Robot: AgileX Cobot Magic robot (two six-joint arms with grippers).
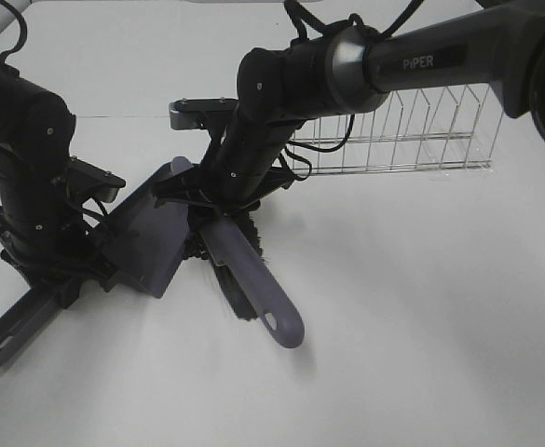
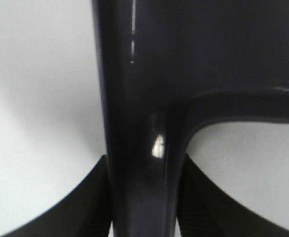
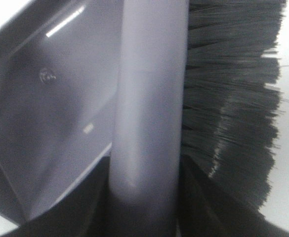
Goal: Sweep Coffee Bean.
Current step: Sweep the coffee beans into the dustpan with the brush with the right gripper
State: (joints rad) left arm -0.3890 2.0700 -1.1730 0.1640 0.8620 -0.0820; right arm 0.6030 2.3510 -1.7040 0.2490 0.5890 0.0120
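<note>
My left gripper [image 1: 65, 268] is shut on the handle of the grey dustpan [image 1: 146, 237]. In the left wrist view the handle [image 2: 139, 148] runs between the fingers [image 2: 80, 212]. My right gripper [image 1: 211, 200] is shut on the grey brush handle [image 1: 253, 279], with the black bristles [image 1: 246, 235] on the table at the dustpan's open edge. In the right wrist view the handle [image 3: 146, 123] fills the middle, with the bristles [image 3: 228, 98] on one side and the dustpan [image 3: 50, 108] on the other. I cannot make out any coffee beans. Dark specks by the pan's lip are hidden among the bristles.
A wire rack [image 1: 393, 130] stands at the back right, behind the right arm. The white table [image 1: 421, 326] extends to the front and right. The dustpan handle's end [image 1: 2, 340] reaches toward the front left.
</note>
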